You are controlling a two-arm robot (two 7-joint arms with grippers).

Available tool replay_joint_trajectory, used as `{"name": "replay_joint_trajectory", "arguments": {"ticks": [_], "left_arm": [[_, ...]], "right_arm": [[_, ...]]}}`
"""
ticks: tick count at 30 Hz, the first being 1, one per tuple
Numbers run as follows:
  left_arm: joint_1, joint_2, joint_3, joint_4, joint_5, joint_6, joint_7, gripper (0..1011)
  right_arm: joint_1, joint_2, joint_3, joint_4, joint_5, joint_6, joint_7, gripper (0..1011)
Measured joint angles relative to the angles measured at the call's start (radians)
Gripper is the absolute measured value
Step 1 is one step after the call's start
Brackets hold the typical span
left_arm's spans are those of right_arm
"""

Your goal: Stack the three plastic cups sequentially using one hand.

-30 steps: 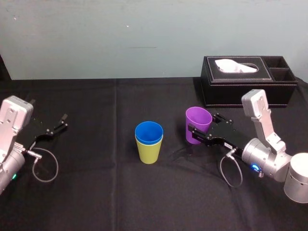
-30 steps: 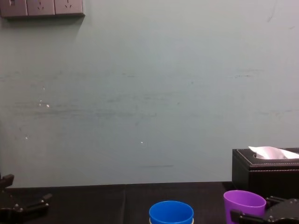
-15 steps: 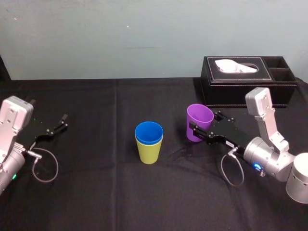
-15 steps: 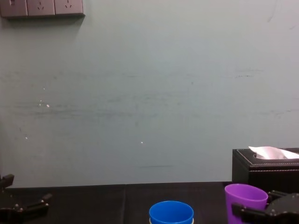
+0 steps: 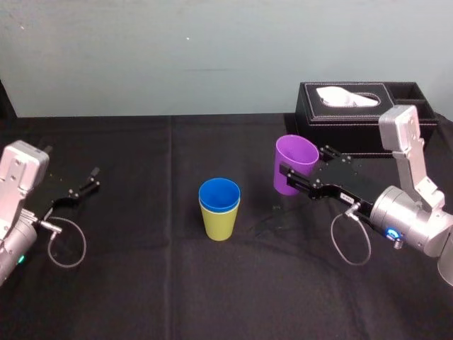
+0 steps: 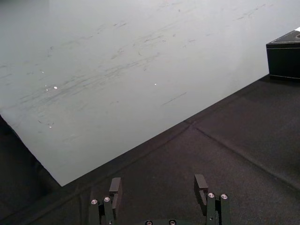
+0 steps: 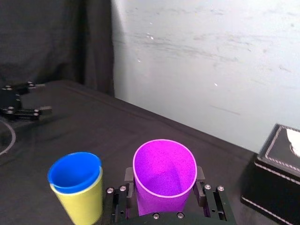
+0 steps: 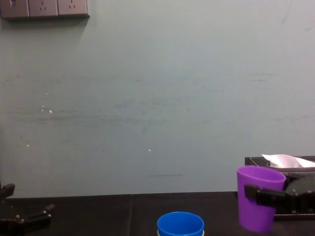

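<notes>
The right pincer point(image 5: 303, 164) has raised the purple cup point(image 5: 293, 154) higher, apparently clear of the table point(image 5: 141, 283).

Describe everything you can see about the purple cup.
The purple cup is a small, smooth, tapered cup that looks like plastic, wider at its rim than its base. It is upright, mouth up, and empty. The right pincer grips its wall from both sides and holds it clear of the black cloth. It hangs to the right of the blue cup, which sits nested in the yellow-green cup, touching neither.
</notes>
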Motion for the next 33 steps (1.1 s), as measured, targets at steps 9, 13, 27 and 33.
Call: {"name": "replay_joint_trajectory", "arguments": {"ticks": [9, 13, 27, 33], "left_arm": [[0.000, 0.000, 0.000, 0.000, 0.000, 0.000, 0.000, 1010], [0.000, 0.000, 0.000, 0.000, 0.000, 0.000, 0.000, 1010], [0.000, 0.000, 0.000, 0.000, 0.000, 0.000, 0.000, 1010], [0.000, 0.000, 0.000, 0.000, 0.000, 0.000, 0.000, 1010]], "right_arm": [[-0.013, 0.040, -0.019, -0.129, 0.005, 0.051, -0.010, 737], [-0.006, 0.046, -0.036, -0.162, 0.004, 0.064, -0.015, 737], [0.023, 0.039, -0.089, -0.199, 0.011, 0.086, -0.010, 737], [0.035, 0.030, -0.123, -0.201, 0.005, 0.090, -0.009, 737]]}}
